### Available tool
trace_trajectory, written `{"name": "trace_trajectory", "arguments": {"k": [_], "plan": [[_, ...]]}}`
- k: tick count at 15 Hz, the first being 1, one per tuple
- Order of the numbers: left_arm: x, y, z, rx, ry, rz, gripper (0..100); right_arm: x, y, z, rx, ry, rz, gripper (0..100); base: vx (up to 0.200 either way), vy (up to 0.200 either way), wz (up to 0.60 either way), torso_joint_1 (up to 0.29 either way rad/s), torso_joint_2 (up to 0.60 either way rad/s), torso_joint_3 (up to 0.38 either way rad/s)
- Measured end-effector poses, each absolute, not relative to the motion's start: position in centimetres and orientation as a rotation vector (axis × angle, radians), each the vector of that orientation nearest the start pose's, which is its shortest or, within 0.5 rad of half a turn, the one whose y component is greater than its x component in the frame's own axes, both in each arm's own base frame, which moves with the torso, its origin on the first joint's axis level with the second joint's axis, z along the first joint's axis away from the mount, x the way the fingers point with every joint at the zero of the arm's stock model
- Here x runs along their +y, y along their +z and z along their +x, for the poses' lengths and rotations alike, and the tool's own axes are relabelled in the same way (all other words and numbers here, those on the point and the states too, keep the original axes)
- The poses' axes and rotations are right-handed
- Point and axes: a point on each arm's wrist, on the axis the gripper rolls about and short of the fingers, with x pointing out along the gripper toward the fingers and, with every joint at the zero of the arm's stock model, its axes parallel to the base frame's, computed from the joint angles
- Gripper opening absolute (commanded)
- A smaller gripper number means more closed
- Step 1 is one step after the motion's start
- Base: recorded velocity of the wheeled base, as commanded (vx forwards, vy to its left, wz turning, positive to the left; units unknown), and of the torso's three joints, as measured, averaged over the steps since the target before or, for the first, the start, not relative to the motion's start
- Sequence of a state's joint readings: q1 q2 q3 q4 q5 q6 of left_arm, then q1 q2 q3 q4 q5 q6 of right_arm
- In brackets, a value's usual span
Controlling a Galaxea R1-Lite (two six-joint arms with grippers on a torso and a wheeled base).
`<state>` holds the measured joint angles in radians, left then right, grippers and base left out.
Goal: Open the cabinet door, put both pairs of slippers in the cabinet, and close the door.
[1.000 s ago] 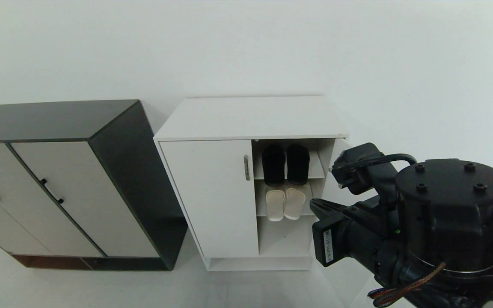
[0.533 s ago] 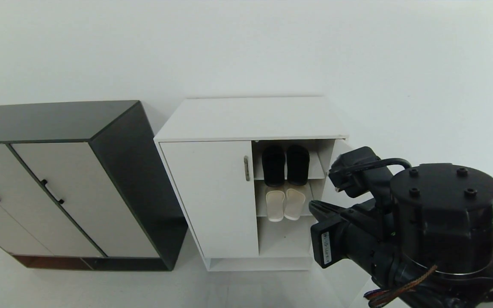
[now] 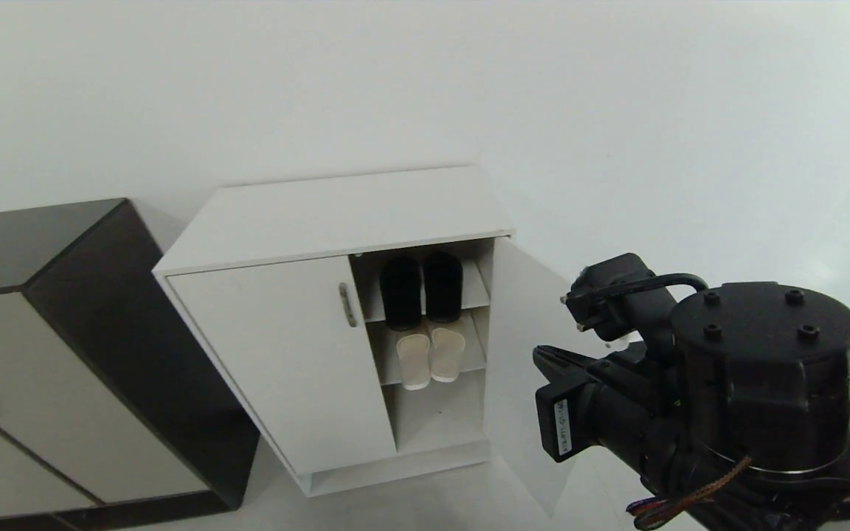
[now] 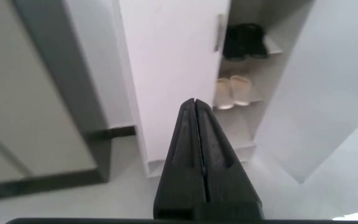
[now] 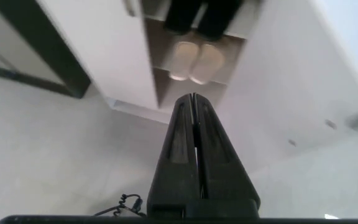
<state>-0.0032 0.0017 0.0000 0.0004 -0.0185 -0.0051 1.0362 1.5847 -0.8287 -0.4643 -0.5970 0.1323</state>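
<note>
The cabinet [image 3: 336, 214] door [image 3: 524, 369] stands open, black slippers [image 3: 422, 289] on its upper shelf, white slippers [image 3: 431, 355] just below. The left claw [image 4: 195, 109] and right claw [image 5: 193, 101] face the cabinet, closed and empty.

Head camera looks down from above, both wrist cameras lower, all facing the cabinet [image 3: 285, 354]

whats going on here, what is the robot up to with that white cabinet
Both pairs are inside the white cabinet: the black slippers on the top shelf, the white slippers on the shelf below. Its right door stands open, so closing it is what is left. The left gripper and the right gripper are shut and empty, short of the cabinet.
</note>
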Motion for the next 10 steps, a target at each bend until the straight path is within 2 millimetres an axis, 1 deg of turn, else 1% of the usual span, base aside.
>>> {"name": "trace_trajectory", "arguments": {"k": [1,5,10], "plan": [[-0.04,7.55,-2.27,0.002,-0.021,-0.005,0,23.16,20.67,15.34,0.230,0.417,-0.084,0,0.000,0.000,-0.60,0.007,-0.01,0.002],[-0.04,7.55,-2.27,0.002,-0.021,-0.005,0,22.76,20.85,15.91,0.224,0.392,-0.080,0,0.000,0.000,0.00,0.000,0.00,0.000],[-0.03,7.55,-2.27,0.002,-0.022,-0.005,0,22.67,20.73,16.07,0.226,0.387,-0.093,0,0.000,0.000,0.00,0.000,0.00,0.000]]}}
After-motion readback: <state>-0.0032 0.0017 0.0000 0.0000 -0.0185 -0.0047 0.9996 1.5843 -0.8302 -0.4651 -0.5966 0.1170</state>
